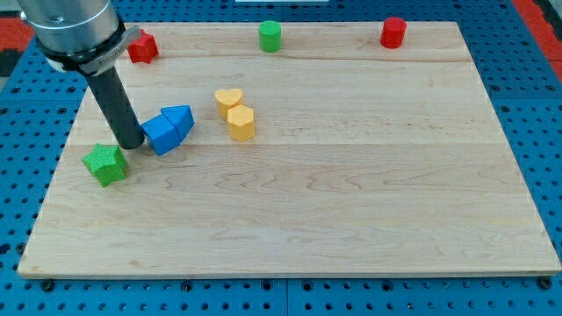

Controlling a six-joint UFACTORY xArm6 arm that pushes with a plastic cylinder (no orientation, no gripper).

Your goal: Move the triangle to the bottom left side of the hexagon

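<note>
Where my tip point(133, 143) meets the wooden board point(351, 211), it sits just to the view's left of the blue cube point(159, 134), touching it or very nearly so. I carry no jaws, only a straight dark rod with a smooth matte surface under a grey metal collar.

Taking that blue cube as landmark: the blue triangle point(180, 119), the block to be moved, is pressed against its upper right side. Well to the cube's right stand two yellow blocks touching each other, a heart point(228, 98) above and the hexagon point(241, 123) below. Just to the cube's lower left, past my tip, lies a green star-like block point(105, 164) with ridged edges. Far above the cube, along the board's top edge, are a red block point(142, 46) of jagged shape, a green cylinder point(270, 36) and a red cylinder point(393, 32).

Count: two blue, two yellow, two green, two red. All blocks look like plastic; the board shows pale wood grain.
</note>
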